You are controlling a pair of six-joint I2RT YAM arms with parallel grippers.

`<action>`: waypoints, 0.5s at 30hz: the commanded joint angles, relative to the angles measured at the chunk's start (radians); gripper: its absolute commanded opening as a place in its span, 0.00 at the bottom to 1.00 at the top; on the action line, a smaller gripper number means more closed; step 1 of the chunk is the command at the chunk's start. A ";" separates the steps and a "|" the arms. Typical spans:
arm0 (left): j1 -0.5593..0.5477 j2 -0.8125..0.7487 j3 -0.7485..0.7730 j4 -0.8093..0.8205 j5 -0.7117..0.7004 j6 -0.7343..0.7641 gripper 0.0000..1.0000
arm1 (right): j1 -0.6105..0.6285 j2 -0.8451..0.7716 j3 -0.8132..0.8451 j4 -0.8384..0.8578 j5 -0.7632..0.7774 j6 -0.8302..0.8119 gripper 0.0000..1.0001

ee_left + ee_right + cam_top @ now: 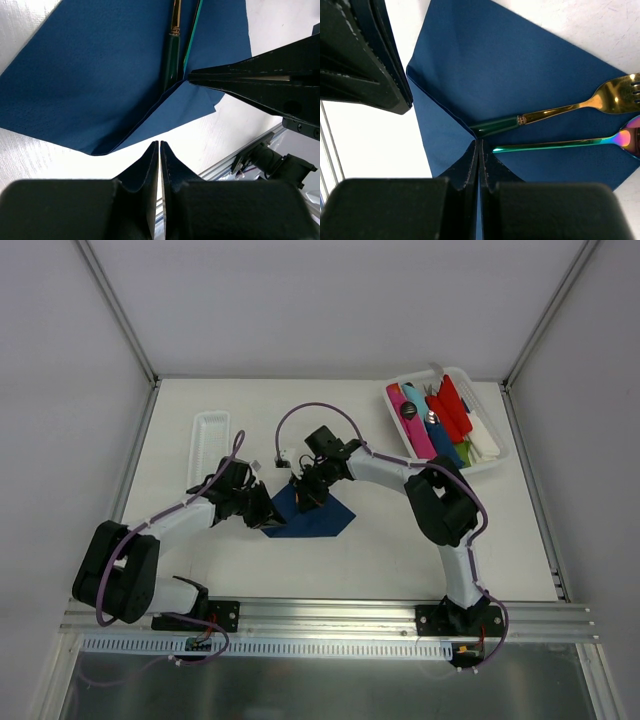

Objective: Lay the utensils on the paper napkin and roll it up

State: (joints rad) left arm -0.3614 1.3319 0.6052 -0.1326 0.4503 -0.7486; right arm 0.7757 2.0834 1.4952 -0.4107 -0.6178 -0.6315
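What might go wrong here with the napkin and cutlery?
The right pincer is shut on a folded napkin corner beside the fork and spoon handles; pulling might knock them askew. The thin paper might tear. The left pincer seems shut just off the napkin's edge, so it may miss its hold.

One paper napkin; two utensils lying on the napkin, one gold fork and one rainbow-sheen piece; two grippers at the napkin, left gripper and right gripper; one narrow white tray beyond the napkin's left; one white bin beyond the napkin's right, its napkin-wrapped cutlery rolls too piled to count.
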 commanded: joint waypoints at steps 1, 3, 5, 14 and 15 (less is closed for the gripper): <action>-0.014 0.015 0.036 0.027 -0.012 -0.005 0.05 | -0.001 0.010 0.049 -0.010 -0.020 0.007 0.00; -0.019 0.027 0.038 0.028 -0.012 -0.006 0.06 | -0.001 0.014 0.056 -0.011 -0.019 0.009 0.00; -0.020 0.033 0.039 0.034 -0.010 -0.008 0.06 | -0.004 0.018 0.059 -0.013 -0.020 0.012 0.00; -0.037 0.076 0.061 0.044 -0.004 -0.005 0.09 | -0.004 0.026 0.066 -0.017 -0.017 0.012 0.00; -0.036 0.081 0.061 0.045 -0.004 -0.005 0.09 | -0.004 0.026 0.068 -0.017 -0.019 0.012 0.00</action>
State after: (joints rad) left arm -0.3866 1.4021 0.6357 -0.1081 0.4427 -0.7486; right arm 0.7757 2.1052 1.5166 -0.4168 -0.6174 -0.6285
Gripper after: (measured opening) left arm 0.089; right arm 0.007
